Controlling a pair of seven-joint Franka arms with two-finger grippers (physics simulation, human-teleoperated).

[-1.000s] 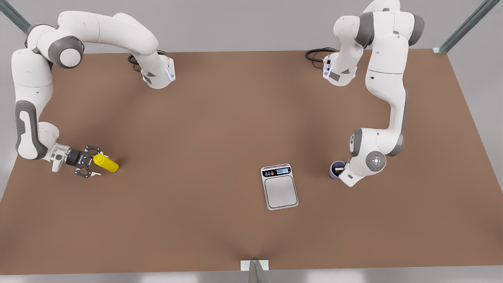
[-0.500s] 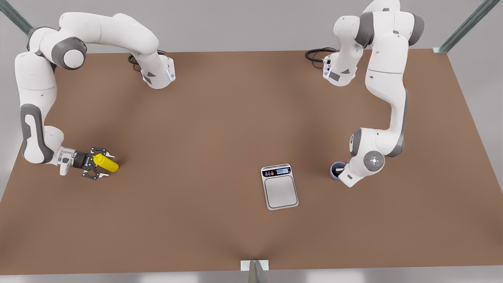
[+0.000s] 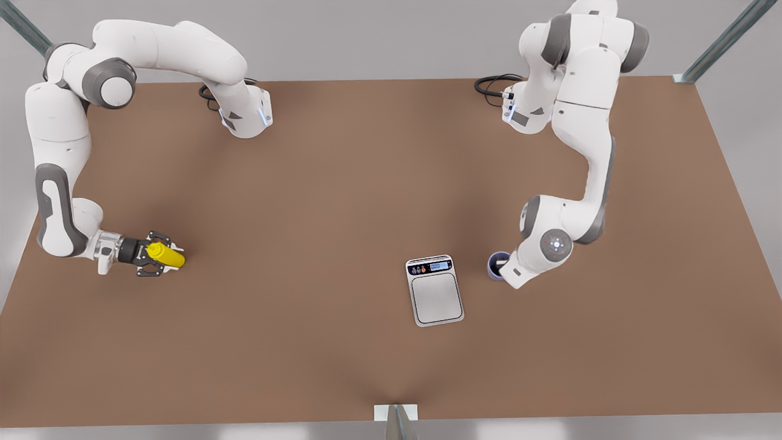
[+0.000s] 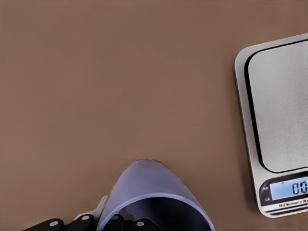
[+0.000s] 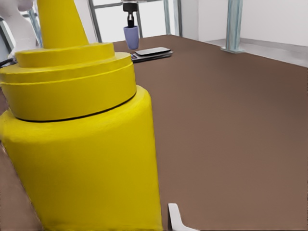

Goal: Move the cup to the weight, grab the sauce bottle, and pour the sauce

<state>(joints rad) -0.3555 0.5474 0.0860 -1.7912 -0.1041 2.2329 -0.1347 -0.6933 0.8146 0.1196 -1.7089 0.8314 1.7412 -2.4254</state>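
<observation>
A: Anything between the cup and the kitchen scale?
B: Just bare counter; the scale's plate carries nothing.
A: And the counter's middle?
B: Open from the sauce bottle right across to the scale.

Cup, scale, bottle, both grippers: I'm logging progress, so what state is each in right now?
cup: upright, held by the left gripper, lifted off the table beside the scale, not on it.
scale: flat on the table, plate bare, display lit.
sauce bottle: upright on the table, cap on.
left gripper: shut on the cup's rim.
right gripper: closed around the sauce bottle.
</observation>
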